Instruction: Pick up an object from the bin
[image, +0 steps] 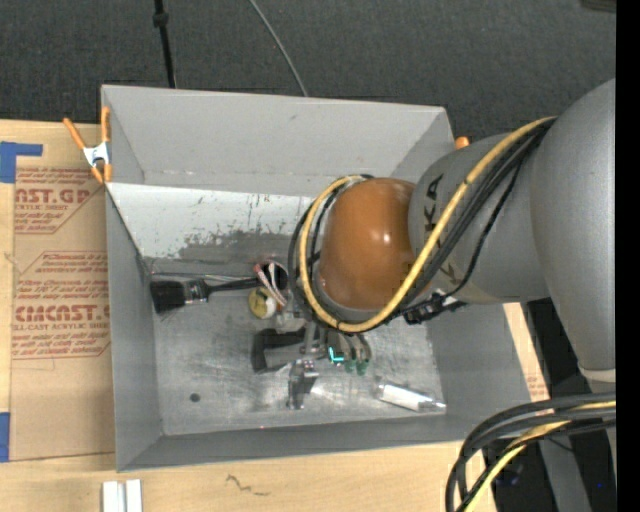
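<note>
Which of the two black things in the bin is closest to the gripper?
The short black block, right beside the gripper on the bin floor. The long black-handled tool lies farther off, toward the view's left wall.

Dark grey carpeted floor (400, 50) behind, pale wooden tabletop (300, 485) in front

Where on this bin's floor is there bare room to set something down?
Bare floor lies in the near-left corner, bordered by the black-handled tool behind, the black block to the right and the bin walls. It is crowded mid-floor, where the block, a small wired part and the end effector sit close; a white tube takes the near-right.
</note>
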